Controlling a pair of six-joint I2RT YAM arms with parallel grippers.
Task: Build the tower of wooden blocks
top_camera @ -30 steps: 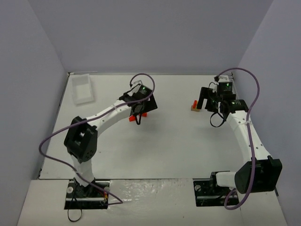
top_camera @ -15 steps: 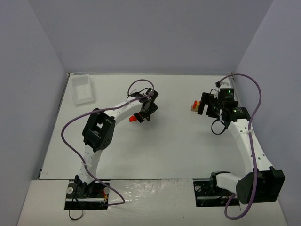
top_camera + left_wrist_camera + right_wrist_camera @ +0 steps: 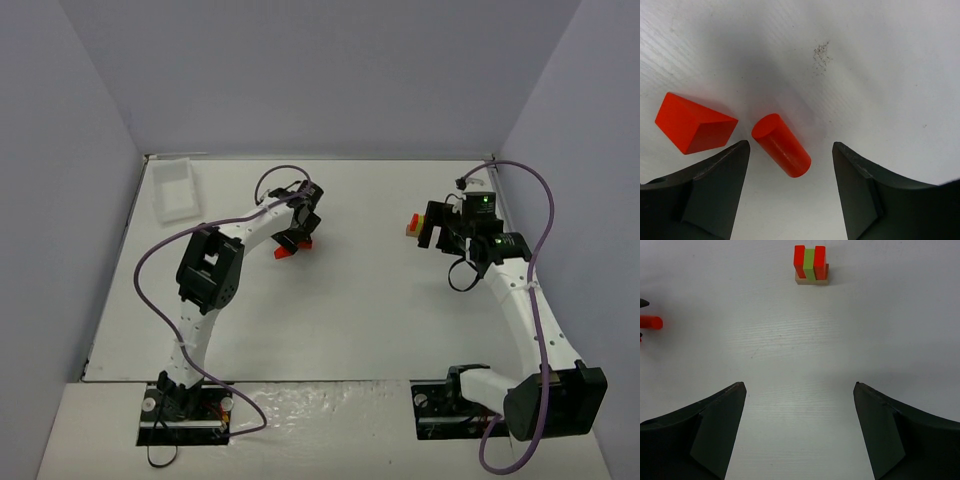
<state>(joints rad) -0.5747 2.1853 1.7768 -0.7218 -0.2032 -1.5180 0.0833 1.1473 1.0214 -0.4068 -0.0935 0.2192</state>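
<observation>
The small tower (image 3: 811, 265) stands far ahead of my right gripper (image 3: 799, 385): two upright red blocks with a yellow-green stick between them, on a tan base. It also shows in the top view (image 3: 412, 224), just left of the right gripper (image 3: 432, 230), which is open and empty. My left gripper (image 3: 790, 146) is open and low over the table. A red cylinder (image 3: 781, 145) lies on its side between the fingers, nearer the left one. A red wedge block (image 3: 694, 130) lies just left of it. Both red blocks (image 3: 286, 250) lie under the left gripper (image 3: 296, 236).
A clear white plastic tray (image 3: 173, 188) sits at the back left corner of the table. Grey walls close in the table on three sides. The red cylinder also shows at the left edge of the right wrist view (image 3: 650, 322).
The left arm's elbow has folded inward and its wrist has turned and dropped low over the two red blocks. The right gripper has dropped slightly beside the tower.
</observation>
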